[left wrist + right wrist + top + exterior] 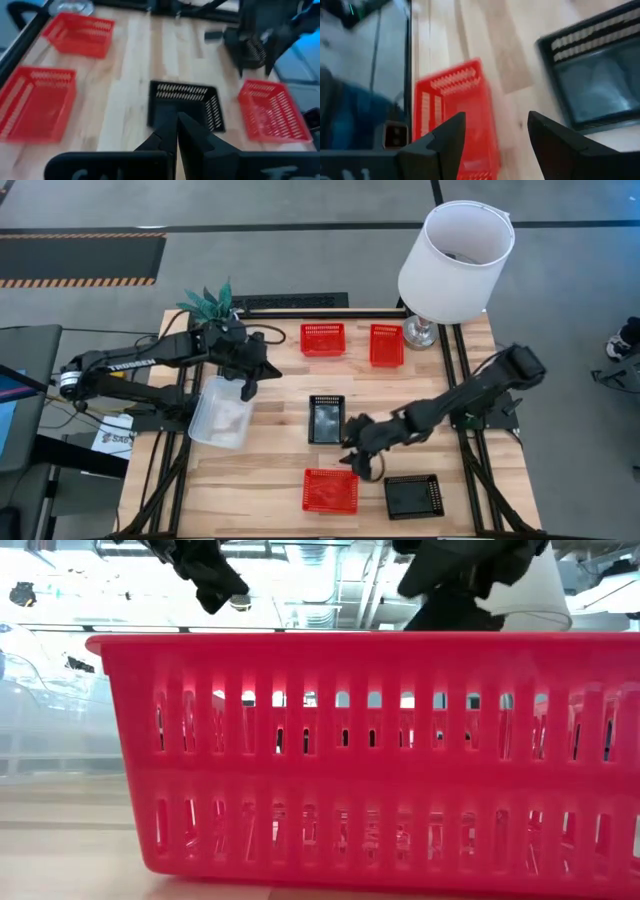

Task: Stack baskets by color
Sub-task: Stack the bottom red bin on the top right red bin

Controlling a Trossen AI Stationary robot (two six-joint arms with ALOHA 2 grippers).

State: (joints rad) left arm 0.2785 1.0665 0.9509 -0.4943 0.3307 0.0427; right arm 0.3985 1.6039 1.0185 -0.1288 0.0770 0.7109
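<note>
Two red baskets (322, 338) (386, 345) stand side by side at the table's far edge, and a third red basket (331, 490) sits near the front edge. One black basket (326, 418) rests at the centre, another black basket (414, 496) at the front right. A clear basket (222, 415) lies on the left. My left gripper (246, 387) hovers shut above the clear basket's far right corner. My right gripper (495, 135) is open in the air between the centre black basket (592, 80) and the near red basket (455, 115), with nothing between its fingers.
A white lamp (455, 265) stands at the far right corner, its shade overhanging the table. A small green plant (210, 302) sits at the far left corner. Bare wood lies between the baskets, and the near red basket (370, 750) fills the low view.
</note>
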